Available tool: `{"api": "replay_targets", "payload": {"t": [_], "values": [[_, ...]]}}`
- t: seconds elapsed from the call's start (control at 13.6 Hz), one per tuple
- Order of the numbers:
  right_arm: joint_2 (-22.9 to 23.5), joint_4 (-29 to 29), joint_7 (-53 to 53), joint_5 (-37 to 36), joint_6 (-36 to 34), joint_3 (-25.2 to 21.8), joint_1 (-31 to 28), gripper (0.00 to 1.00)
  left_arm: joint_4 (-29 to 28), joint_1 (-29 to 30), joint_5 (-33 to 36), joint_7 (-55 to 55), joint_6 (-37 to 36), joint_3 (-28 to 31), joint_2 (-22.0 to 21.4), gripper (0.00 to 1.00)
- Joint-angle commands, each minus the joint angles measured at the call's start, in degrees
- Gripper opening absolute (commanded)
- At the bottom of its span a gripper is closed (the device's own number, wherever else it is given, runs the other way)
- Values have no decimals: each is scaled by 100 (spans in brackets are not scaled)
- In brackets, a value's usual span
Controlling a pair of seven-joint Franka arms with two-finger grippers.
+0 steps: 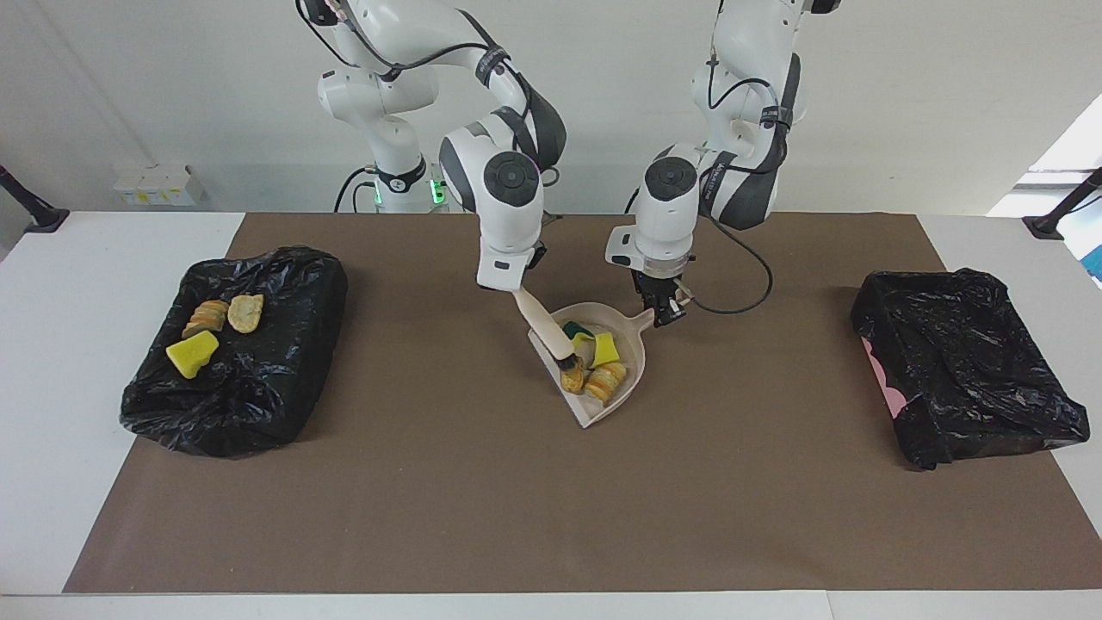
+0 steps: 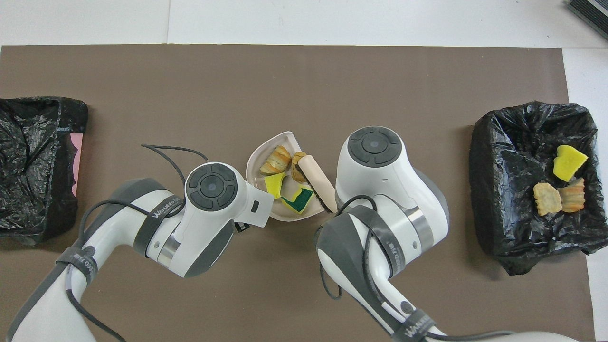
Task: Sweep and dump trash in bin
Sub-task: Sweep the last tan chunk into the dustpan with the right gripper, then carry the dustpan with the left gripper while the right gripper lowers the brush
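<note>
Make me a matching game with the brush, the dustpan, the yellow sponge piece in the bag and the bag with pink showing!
Things:
1. beige wooden-handled brush
2. beige plastic dustpan
3. plain yellow sponge piece
4. black bag-lined bin with pink showing

Places or states:
A. holds no scraps
B. lies in the bin at the right arm's end
C. bristles down inside the pan
D. holds four scraps

Pairs: 1-C, 2-D, 3-B, 4-A

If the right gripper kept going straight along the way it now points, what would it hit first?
The right gripper, shut on the brush, points down and slantwise beside the dustpan. It would probably meet first the brown mat beside the pan; depth is unclear.
</note>
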Motion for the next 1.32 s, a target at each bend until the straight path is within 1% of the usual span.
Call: {"api": "replay_targets", "payload": {"t": [0.0,0.22,0.37,0.52,0.66,0.81,0.96,1.03,1.18,1.25], "values": [[-268,-208,-385,253,-13,58,-279,0,-157,71,88,61,148,-19,-114,0],[-250,-252,-123,253,41,49,-481,0,-78,124,88,437,122,-10,-88,0],[-293,-365,489,227,32,40,-508,0,-34,150,88,894,131,7,-88,0],[-425,-593,1342,200,15,31,-508,0,36,509,106,1368,61,-1,-167,0],[-636,-866,1897,200,93,49,-404,0,133,781,106,1948,43,-1,-298,0],[-698,-964,2642,200,269,58,-88,0,203,1098,106,2528,34,-1,-474,0],[-602,-972,3521,209,497,58,368,0,204,1510,97,3239,-1,-1,-719,0],[-506,-973,3934,227,585,58,623,0,299,1721,97,3591,-210,-1,-817,0],[-295,-929,4647,315,647,67,1080,0,685,2126,88,4102,-755,7,-809,0],[-189,-911,4842,323,743,67,1309,0,818,2380,88,4365,-861,8,-817,0]]}}
